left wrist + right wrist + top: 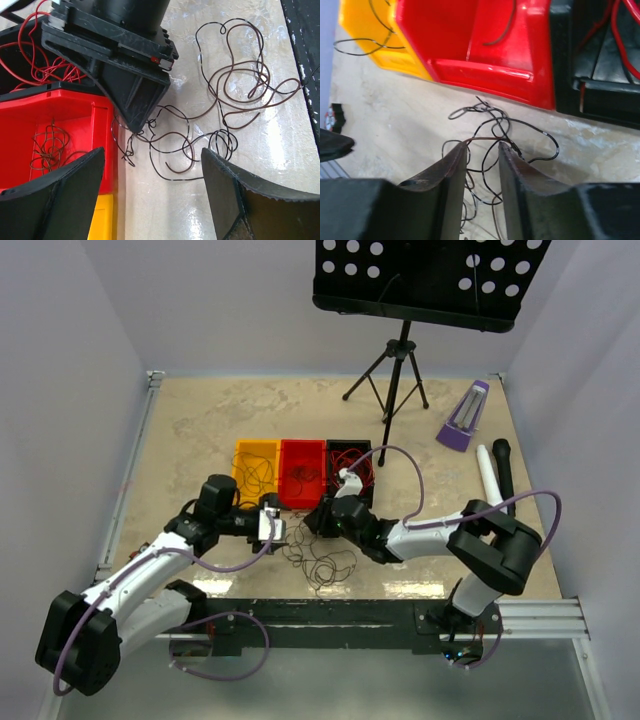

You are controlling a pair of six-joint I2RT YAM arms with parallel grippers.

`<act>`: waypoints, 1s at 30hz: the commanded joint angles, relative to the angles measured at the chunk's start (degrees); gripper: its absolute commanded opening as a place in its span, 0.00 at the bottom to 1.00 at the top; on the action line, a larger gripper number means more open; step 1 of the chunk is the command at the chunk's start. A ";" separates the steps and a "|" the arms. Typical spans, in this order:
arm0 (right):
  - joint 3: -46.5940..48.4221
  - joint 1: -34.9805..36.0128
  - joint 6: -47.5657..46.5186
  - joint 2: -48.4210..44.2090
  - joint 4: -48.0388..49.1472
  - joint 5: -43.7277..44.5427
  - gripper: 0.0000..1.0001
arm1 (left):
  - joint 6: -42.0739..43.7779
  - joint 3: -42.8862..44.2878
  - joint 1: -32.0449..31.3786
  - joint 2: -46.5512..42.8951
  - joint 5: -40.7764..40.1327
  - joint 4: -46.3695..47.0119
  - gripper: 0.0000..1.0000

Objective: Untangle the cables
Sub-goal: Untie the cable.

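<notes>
A loose tangle of dark brown-black cables (322, 560) lies on the table in front of the bins, and its loops spread across the left wrist view (230, 90). My left gripper (153, 152) hovers at the tangle's left edge, wide open and holding nothing. My right gripper (482, 146) points down into the tangle beside the red bin (485, 55). Its jaws stand narrowly apart, with dark strands (495, 125) running between them and a brown strand lying across the tips. Red cables (30, 55) fill the black bin (350, 462). Dark cables (47, 145) lie in the red bin.
A yellow bin (255, 468) with a dark wire stands left of the red one. A music stand (400, 350), a purple metronome (463, 420) and a white tube (488, 475) sit at the back right. A black rail (320, 615) runs along the near edge.
</notes>
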 commanded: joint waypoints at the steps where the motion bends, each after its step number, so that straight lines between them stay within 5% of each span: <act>1: 1.10 -0.22 -1.60 -2.76 5.43 -0.23 0.28 | 1.60 -0.96 -0.19 -1.10 0.86 -0.02 0.82; 7: -2.68 0.40 -8.71 -5.41 7.46 -12.27 0.00 | -0.33 -2.20 -0.19 -1.02 0.95 3.49 0.83; 13: -5.22 1.89 -11.36 -6.72 4.56 -14.58 0.00 | -0.95 -2.90 -0.19 -0.14 -0.37 8.05 0.84; 17: -6.03 1.89 -11.09 -10.77 1.84 -7.81 0.35 | -1.92 -2.81 -0.11 0.57 -1.16 9.38 0.83; 21: -2.34 1.89 -12.50 -7.88 0.96 -5.43 0.52 | -1.57 -2.55 -0.19 0.66 -1.87 8.33 0.83; 26: 1.09 3.56 -13.38 -0.32 -0.71 -3.06 0.55 | -1.92 -2.29 -0.10 0.30 -2.39 7.71 0.83; 30: 0.75 6.11 -13.47 0.57 -1.77 -1.04 0.46 | -2.01 -1.93 -0.10 0.65 -3.45 7.80 0.82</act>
